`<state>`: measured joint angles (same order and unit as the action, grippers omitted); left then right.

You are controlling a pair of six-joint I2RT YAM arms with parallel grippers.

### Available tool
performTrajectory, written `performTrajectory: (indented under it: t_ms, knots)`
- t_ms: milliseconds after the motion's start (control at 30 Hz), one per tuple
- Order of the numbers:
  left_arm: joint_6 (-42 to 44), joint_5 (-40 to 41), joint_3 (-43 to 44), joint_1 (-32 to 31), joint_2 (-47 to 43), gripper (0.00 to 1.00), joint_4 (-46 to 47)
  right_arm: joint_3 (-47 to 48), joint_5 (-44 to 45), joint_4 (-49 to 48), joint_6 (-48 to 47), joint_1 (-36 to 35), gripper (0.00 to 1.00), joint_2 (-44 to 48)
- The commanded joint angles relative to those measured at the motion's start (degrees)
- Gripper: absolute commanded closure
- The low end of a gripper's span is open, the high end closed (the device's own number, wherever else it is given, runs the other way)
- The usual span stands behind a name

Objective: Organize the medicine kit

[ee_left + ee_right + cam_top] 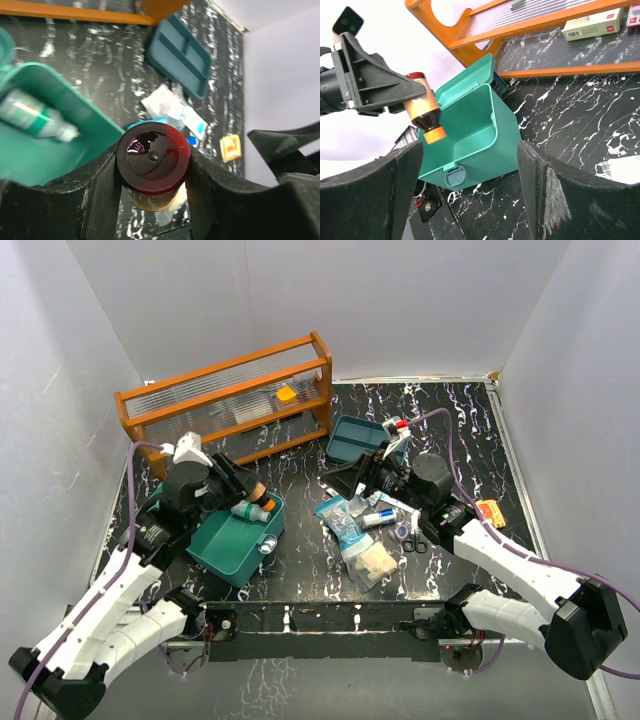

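Top external shows the medicine kit point(232, 540) standing with its lid up at the near left of the table. The left gripper point(243, 495) hangs over its far edge, and a white-and-green bottle point(247, 510) lies inside. The tray insert point(352, 440) sits well apart, out toward the wooden rack point(230, 400), with the right gripper point(352, 475) just in front of it. Between the arms there is a loose heap of sachets point(365, 550), with scissors point(415, 540) beside it and an orange packet point(490, 512) farther right. Left wrist shows that claw clamped on an amber bottle point(152, 167) with a dark red base, a finger point(100, 190) pressed to each side, and the open kit lies below and to the left. Right wrist shows its own fingers point(370, 195) spread wide with nothing between them. Across the table, the amber bottle hangs over the kit's open mouth. I'd say the job is early: one bottle is in and a second is about to go in. The heap remains to be packed, the insert fitted and the lid shut.
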<state>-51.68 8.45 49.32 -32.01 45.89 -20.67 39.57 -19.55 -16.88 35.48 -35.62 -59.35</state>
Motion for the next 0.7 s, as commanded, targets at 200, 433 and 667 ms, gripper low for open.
performTrajectory:
  t_ms: [200, 433, 667]
  knots:
    - [-4.0, 14.9, -0.5, 0.5, -3.6, 0.72, -13.9, 1.7, 0.3, -0.3, -0.3, -0.2, 0.27, -4.1]
    - [-6.9, 14.3, -6.9, 0.5, -0.5, 0.73, -11.5, 1.7, -0.1, -0.5, 0.7, -0.2, 0.27, -5.6]
    - [-9.9, 13.5, -11.9, 0.5, 3.4, 0.74, -7.1, 1.7, -0.1, -0.4, 1.1, -0.2, 0.26, -6.2]
